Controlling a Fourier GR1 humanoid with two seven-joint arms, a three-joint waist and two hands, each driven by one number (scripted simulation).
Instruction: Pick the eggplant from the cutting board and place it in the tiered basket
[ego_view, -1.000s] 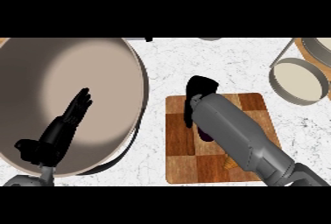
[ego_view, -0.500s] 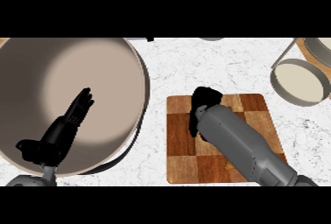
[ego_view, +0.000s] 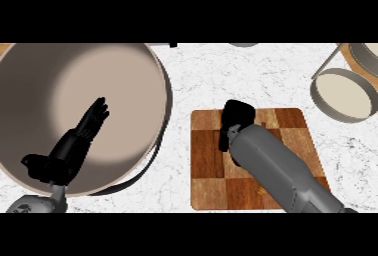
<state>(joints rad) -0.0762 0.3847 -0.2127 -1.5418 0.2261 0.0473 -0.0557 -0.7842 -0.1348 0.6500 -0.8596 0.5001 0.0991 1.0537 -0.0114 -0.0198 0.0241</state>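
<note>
Vs 1 s ago: R forearm (ego_view: 277, 170) has pulled back toward the cutting board's (ego_view: 210, 170) near-right corner, so the right hand (ego_view: 238, 116), then past the board's far edge, now reaches only slightly past that edge. Vs 0.5 s ago it has barely moved. The purple patch seen a second ago at mid-board is no longer visible. The left hand (ego_view: 77, 142), well left of the board, has crept slightly farther.

Materials, near to far: forearms are smooth matte grey and tube-shaped; hands are black. The left hand is flat and relaxed, fingers straight, holding nothing, above the big round bowl (ego_view: 44, 80). The bowl has a beige, satin inside and a thin pale rim, and its edge lies just left of the board. The board is a wood rectangle w/ rounded corners, a checker of light and dark brown blocks, its long side running near-to-far. The counter (ego_view: 221, 75) is white stone w/ grey veining. Far right of the board is the tiered basket (ego_view: 343, 95): round, thin grey walls, pale floor, w/ a second tier beyond it, cut by the view's edge.

Eggplant: hidden under the R hand and wrist, at the board's far-centre. Which way it points and its long axis: can't tell. A dark sliver shows just left of the wrist; eggplant or thumb, can't tell. Whether the R hand grasps it: can't tell.
</note>
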